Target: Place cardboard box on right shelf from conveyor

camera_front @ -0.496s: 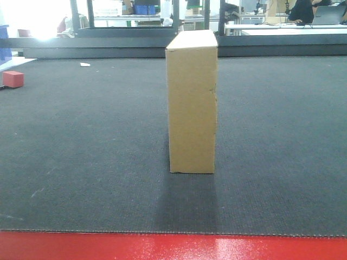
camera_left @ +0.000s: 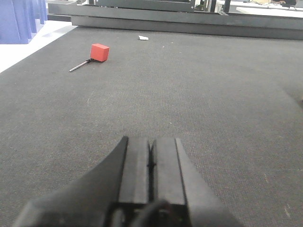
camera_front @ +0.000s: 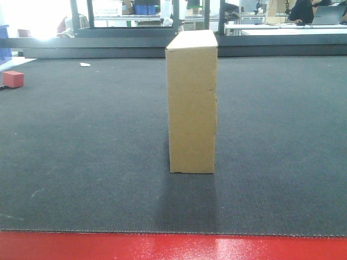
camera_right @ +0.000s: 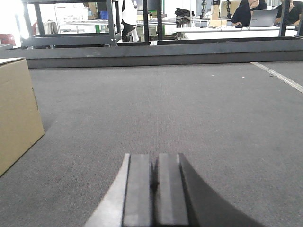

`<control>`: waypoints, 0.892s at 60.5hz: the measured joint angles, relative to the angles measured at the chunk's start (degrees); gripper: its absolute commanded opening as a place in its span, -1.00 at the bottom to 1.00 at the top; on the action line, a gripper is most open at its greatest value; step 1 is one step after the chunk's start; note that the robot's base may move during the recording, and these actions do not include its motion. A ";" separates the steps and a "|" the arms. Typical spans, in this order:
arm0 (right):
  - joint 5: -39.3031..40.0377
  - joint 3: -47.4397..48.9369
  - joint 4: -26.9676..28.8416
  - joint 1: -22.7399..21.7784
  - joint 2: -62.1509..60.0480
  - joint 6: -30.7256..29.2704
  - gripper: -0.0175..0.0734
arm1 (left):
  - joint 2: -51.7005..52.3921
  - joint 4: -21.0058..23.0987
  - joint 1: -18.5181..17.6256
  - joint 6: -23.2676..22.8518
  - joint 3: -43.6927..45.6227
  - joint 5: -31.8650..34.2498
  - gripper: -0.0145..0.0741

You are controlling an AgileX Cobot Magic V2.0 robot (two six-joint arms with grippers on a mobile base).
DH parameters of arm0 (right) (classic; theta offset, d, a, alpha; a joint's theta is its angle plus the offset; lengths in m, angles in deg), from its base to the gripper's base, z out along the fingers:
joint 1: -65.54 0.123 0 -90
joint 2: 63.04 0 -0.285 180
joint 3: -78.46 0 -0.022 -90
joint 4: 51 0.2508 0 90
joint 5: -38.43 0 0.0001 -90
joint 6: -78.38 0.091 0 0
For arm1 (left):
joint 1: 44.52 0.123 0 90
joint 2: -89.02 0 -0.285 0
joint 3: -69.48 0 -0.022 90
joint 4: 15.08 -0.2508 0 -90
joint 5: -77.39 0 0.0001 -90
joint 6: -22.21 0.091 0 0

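The tan cardboard box (camera_front: 192, 103) stands upright on its narrow end in the middle of the dark-grey conveyor (camera_front: 81, 162), behind the red front edge (camera_front: 173, 246). In the right wrist view the cardboard box (camera_right: 16, 113) sits at the far left, apart from my right gripper (camera_right: 155, 161), which is shut with nothing in it. My left gripper (camera_left: 150, 144) is shut and empty too, low over bare belt; only a sliver of the box shows at the right edge of that view. The right shelf is out of view.
A small red block (camera_left: 100, 52) with a thin rod (camera_left: 80, 65) beside it lies at the belt's far left. A white scrap (camera_left: 143, 37) lies farther back. Dark frames (camera_front: 135, 32), blue bins (camera_left: 21, 19) and workbenches stand beyond the belt.
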 measured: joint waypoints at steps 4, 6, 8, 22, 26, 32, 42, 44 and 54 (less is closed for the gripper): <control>0.00 0.00 0.00 0.00 0.00 0.00 -0.50 | 0.00 0.00 0.00 0.00 0.00 0.00 -0.94; 0.00 0.00 0.00 0.00 0.00 0.00 -0.50 | 0.00 0.00 0.00 0.00 0.00 0.00 -0.94; 0.00 0.00 0.00 0.00 0.00 0.00 -0.50 | 0.00 0.00 0.00 0.00 0.00 0.00 -0.94; 1.36 0.00 0.00 0.00 0.00 0.00 -0.50 | 0.00 0.00 0.00 0.00 0.00 0.00 -0.94; 1.98 0.00 0.00 0.00 0.00 0.00 -0.50 | 0.00 0.00 0.00 0.00 0.00 0.00 -0.94; -0.49 3.79 0.00 0.00 0.00 0.00 -0.50 | 0.00 0.00 0.00 0.00 0.00 0.00 -0.94; -4.85 16.53 0.00 0.00 3.35 0.00 -0.38 | 0.00 0.00 0.00 0.00 0.00 0.00 -0.94; -5.16 18.77 0.12 0.13 5.09 0.00 -0.29 | 0.00 0.00 0.00 0.00 0.00 0.00 -0.94; -6.06 26.71 0.37 2.32 15.69 0.00 0.43 | 0.00 0.00 0.00 0.00 0.00 0.00 -0.94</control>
